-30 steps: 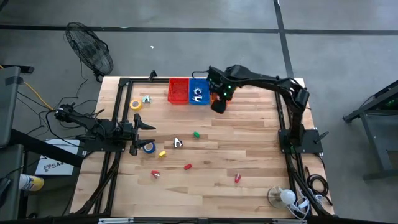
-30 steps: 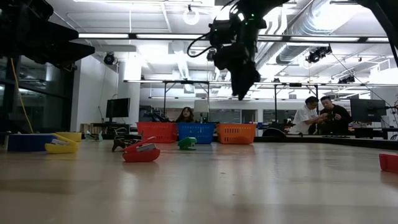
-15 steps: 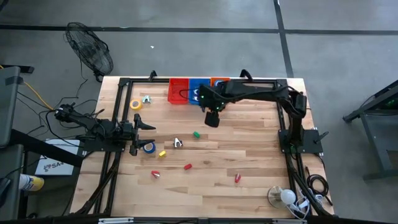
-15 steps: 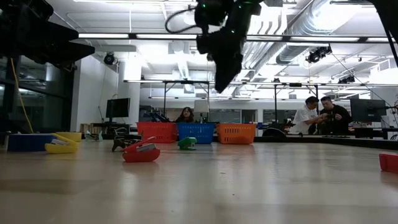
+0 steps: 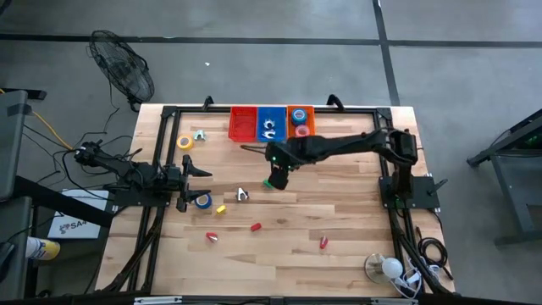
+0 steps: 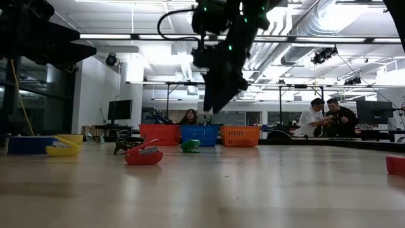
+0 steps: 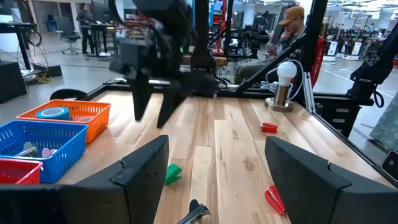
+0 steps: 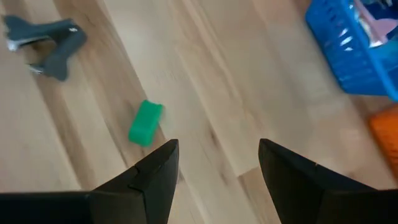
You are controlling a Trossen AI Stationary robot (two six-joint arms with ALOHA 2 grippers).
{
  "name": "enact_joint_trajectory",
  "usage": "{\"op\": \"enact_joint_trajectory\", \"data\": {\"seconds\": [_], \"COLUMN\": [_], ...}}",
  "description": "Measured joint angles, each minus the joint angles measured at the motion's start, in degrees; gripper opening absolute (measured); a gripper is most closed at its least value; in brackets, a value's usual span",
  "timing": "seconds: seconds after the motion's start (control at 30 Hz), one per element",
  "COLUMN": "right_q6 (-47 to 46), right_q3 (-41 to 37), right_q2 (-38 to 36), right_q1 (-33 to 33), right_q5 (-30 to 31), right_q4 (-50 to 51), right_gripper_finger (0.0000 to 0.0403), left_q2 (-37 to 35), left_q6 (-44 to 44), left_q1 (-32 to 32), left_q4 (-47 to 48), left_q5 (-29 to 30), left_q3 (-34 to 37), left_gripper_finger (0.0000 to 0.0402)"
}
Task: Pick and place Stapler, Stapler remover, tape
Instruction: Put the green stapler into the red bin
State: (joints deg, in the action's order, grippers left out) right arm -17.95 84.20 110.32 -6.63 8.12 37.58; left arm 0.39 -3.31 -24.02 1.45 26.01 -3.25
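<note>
Overhead, the right gripper (image 5: 276,178) hangs above the middle of the counter (image 5: 339,212), jaws wide and holding nothing, just over a small green stapler (image 5: 268,183). A grey staple remover (image 5: 242,195) lies near it. The left gripper (image 5: 203,172) waits at the counter's left edge, jaws wide and empty, beside a blue tape roll (image 5: 203,201); a yellow tape roll (image 5: 185,142) sits toward the far left corner. Red (image 5: 243,124), blue (image 5: 271,124) and orange (image 5: 301,121) baskets line the far edge, the orange one holding tape.
</note>
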Motion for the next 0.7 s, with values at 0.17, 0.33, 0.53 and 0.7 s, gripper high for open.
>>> {"op": "enact_joint_trajectory", "data": {"seconds": [0.17,0.33,0.53,0.7], "right_q6": [-1.4,-1.8,-1.8,-1.6], "right_q3": [-7.8,-12.9,-17.6,-20.2], "right_q2": [0.0,0.0,0.0,0.0], "right_q1": [1.3,2.1,4.1,6.4], "right_q5": [1.0,3.2,8.7,14.1], "right_q4": [-12.8,-21.0,-29.4,-33.5], "right_gripper_finger": [0.0213,0.0213,0.0213,0.0213], "left_q2": [0.0,0.0,0.0,0.0], "left_q6": [0.0,0.0,0.0,0.0], "left_q1": [0.0,0.0,0.0,0.0], "left_q4": [0.0,0.0,0.0,0.0], "left_q5": [0.0,0.0,0.0,0.0], "left_q3": [0.0,0.0,0.0,0.0], "left_gripper_finger": [0.0262,0.0262,0.0262,0.0262]}}
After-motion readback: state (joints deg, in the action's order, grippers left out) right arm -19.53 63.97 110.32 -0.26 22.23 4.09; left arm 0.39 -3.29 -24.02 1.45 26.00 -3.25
